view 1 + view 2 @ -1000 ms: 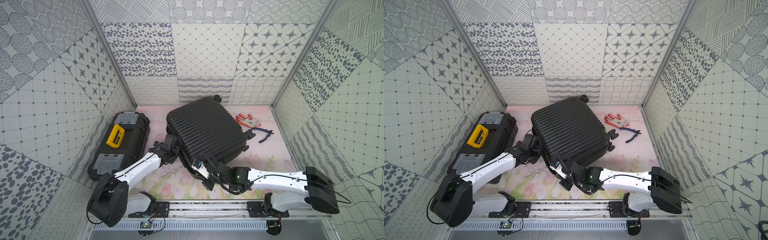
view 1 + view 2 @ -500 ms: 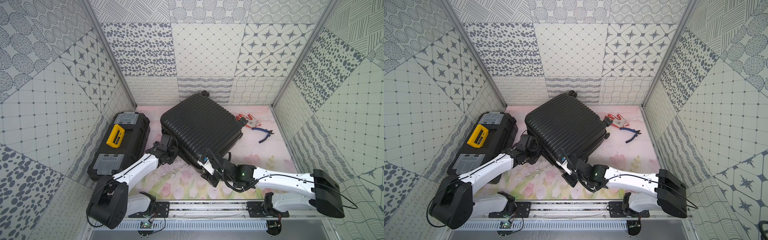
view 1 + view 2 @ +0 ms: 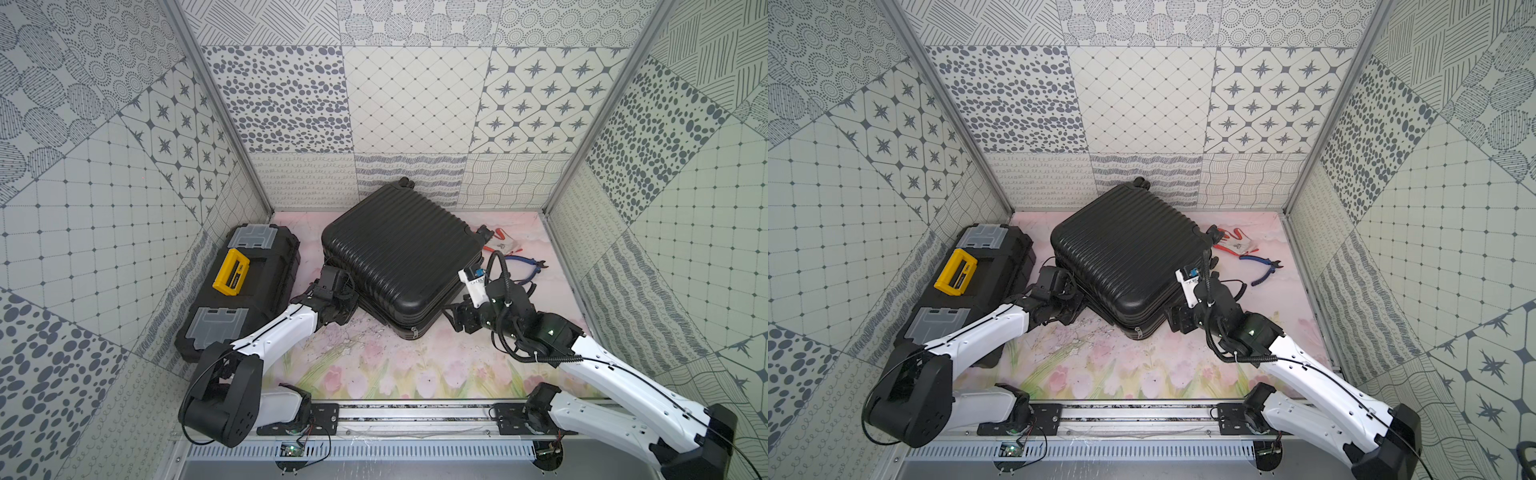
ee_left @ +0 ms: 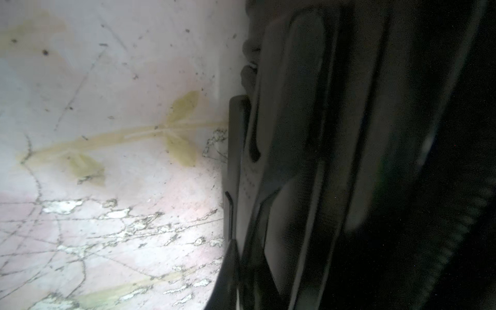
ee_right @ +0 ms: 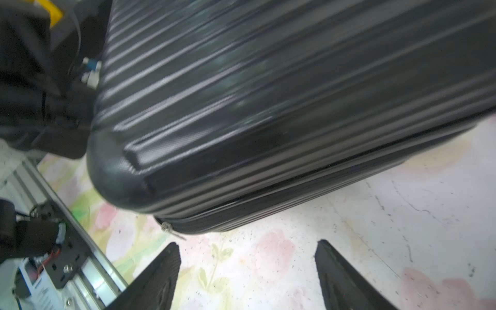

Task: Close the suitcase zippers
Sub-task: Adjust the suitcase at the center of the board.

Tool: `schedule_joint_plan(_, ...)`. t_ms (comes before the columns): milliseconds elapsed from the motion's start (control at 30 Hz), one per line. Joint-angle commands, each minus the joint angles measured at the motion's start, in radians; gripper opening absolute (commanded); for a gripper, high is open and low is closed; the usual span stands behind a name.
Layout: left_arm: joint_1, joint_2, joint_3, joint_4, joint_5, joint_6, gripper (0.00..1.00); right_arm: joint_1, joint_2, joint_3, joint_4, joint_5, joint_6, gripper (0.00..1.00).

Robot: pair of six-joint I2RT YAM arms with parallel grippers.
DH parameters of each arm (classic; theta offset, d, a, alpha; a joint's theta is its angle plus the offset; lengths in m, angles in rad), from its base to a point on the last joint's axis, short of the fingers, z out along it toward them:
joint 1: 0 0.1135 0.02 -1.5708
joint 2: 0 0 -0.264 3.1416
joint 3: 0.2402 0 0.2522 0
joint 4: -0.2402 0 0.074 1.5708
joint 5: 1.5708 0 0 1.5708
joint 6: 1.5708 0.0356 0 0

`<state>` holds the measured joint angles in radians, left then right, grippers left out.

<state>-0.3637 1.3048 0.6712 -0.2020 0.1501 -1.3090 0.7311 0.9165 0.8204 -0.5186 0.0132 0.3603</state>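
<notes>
The black ribbed suitcase (image 3: 399, 257) (image 3: 1125, 253) lies flat mid-floor, one corner toward the front. The zippers' track (image 5: 295, 188) runs along the seam between the shells, and a small silver pull (image 5: 167, 228) (image 3: 414, 331) hangs at that front corner. My right gripper (image 5: 247, 249) (image 3: 455, 320) stands open just right of that corner, nothing between its fingers, the pull a little beyond one fingertip (image 5: 171, 249). My left gripper (image 3: 345, 299) (image 4: 241, 249) is shut and pressed against the case's left front edge; what it touches there is too dark to tell.
A black toolbox (image 3: 245, 286) with a yellow handle lies against the left wall, close behind my left arm. Blue-handled pliers (image 3: 528, 264) and a red-and-white glove (image 3: 498, 245) lie right of the case by the right wall. The arms' base rail (image 3: 415, 415) runs along the front.
My right gripper has opened, left the case's front corner and drawn back to the right. The suitcase has turned and slid left and back. My left gripper stays shut at its edge.
</notes>
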Motion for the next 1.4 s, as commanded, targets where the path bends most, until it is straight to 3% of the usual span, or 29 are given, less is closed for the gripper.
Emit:
schedule_joint_plan(0,0.005,-0.01,0.002,-0.016,0.083,0.013,0.0,-0.097,0.034,0.066,0.01,-0.135,0.218,0.86)
schedule_joint_plan(133,-0.018,-0.038,0.019,-0.045,0.063,0.017,0.0,-0.189,0.09,0.066,0.154,-0.206,0.409,0.9)
schedule_joint_plan(300,-0.098,-0.078,0.011,-0.045,-0.001,-0.07,0.0,-0.222,0.193,0.09,0.236,-0.243,0.449,0.89)
schedule_joint_plan(433,-0.179,-0.118,-0.017,-0.007,-0.078,-0.203,0.0,-0.265,0.255,0.105,0.217,-0.269,0.421,0.87)
schedule_joint_plan(633,-0.293,-0.142,-0.03,0.041,-0.196,-0.35,0.0,-0.348,0.359,0.156,0.298,-0.426,0.389,0.84)
schedule_joint_plan(833,-0.431,-0.105,0.0,0.089,-0.333,-0.488,0.0,-0.404,0.5,0.283,0.237,-0.545,0.213,0.83)
schedule_joint_plan(1067,-0.571,-0.002,0.059,0.127,-0.499,-0.683,0.0,-0.452,0.667,0.423,0.183,-0.575,0.06,0.83)
schedule_joint_plan(1367,-0.595,0.184,0.187,0.249,-0.497,-0.771,0.0,-0.485,0.782,0.555,0.177,-0.55,0.011,0.84)
